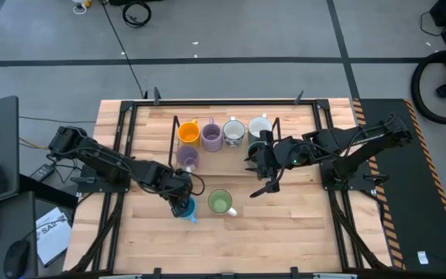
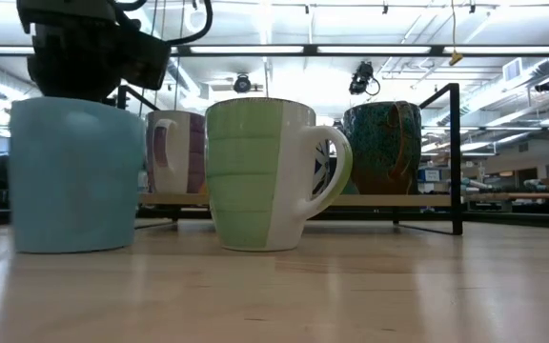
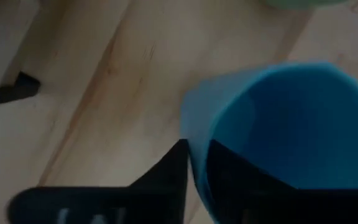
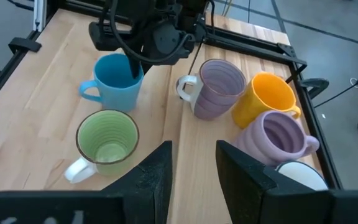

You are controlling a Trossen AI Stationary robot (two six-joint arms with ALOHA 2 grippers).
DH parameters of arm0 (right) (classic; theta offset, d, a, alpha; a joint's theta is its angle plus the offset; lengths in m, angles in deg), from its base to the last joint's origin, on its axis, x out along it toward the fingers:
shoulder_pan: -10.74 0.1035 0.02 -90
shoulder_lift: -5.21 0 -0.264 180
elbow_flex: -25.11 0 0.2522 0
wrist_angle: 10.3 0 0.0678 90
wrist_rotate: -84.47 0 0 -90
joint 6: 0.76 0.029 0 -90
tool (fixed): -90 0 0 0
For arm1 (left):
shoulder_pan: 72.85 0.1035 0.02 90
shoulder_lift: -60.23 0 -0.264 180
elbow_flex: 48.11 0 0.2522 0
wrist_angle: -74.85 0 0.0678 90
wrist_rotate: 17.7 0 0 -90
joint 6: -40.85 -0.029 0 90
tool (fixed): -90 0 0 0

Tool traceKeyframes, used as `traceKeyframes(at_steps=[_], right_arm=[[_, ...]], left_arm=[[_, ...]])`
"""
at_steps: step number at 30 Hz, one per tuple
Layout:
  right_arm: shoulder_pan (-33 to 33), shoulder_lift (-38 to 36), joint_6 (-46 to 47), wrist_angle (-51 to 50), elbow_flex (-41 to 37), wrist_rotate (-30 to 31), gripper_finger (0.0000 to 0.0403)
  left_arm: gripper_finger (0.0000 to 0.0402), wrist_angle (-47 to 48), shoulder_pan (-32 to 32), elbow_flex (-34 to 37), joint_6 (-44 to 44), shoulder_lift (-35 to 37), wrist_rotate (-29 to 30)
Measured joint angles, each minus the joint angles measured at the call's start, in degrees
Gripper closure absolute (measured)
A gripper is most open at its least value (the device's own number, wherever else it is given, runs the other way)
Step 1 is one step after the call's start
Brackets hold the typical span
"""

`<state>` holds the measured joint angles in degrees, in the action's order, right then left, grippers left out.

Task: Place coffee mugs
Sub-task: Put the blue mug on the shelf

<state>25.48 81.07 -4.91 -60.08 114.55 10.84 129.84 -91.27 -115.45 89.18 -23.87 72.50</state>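
Observation:
The bright blue mug (image 1: pixel 186 208) stands on the table with my left gripper (image 1: pixel 181 198) on its rim; it also shows in the low view (image 2: pixel 65 176) and the right wrist view (image 4: pixel 117 78). Just to its right, the light green mug (image 1: pixel 221 202) stands on its base. The orange (image 1: pixel 189 132), purple (image 1: pixel 212 136), white patterned (image 1: pixel 234 132), pale white-teal (image 1: pixel 259 126) and lavender (image 1: pixel 187 158) mugs sit in the black wire frame, as does the dark mug (image 2: pixel 384 148). My right gripper (image 4: pixel 193 162) hangs open right of the green mug, touching nothing. My left gripper holds the blue mug by its rim wall (image 3: pixel 194 146), one finger (image 3: pixel 166 177) outside and the other (image 3: pixel 241 177) inside the cup. It comes from above, pointing down. The mug stands upright with its base (image 2: pixel 65 246) on the table.
The black wire frame (image 1: pixel 175 128) stands at the table's far middle, with its front bar (image 2: pixel 456 157) behind the green mug in the low view. Bare wood lies along the near edge (image 1: pixel 285 240). Black rails (image 1: pixel 122 155) run down both sides of the table.

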Motion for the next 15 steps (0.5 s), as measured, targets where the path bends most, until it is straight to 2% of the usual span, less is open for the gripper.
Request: traceKeyframes(at_steps=[4,9,15], right_arm=[[0.0,0.0,1.46,-0.02,0.0,-0.01,0.0274],[0.0,0.0,2.61,-0.03,0.0,-0.01,0.0274],[0.0,0.0,4.44,0.34,-0.26,0.0,0.0274]], left_arm=[[0.0378,0.2,-0.02,0.0,-2.14,0.0,0.74],[0.0378,1.93,1.03,-1.06,-7.24,-0.02,-1.83],[0.0378,10.4,2.52,-9.44,-21.13,0.11,-3.79]])
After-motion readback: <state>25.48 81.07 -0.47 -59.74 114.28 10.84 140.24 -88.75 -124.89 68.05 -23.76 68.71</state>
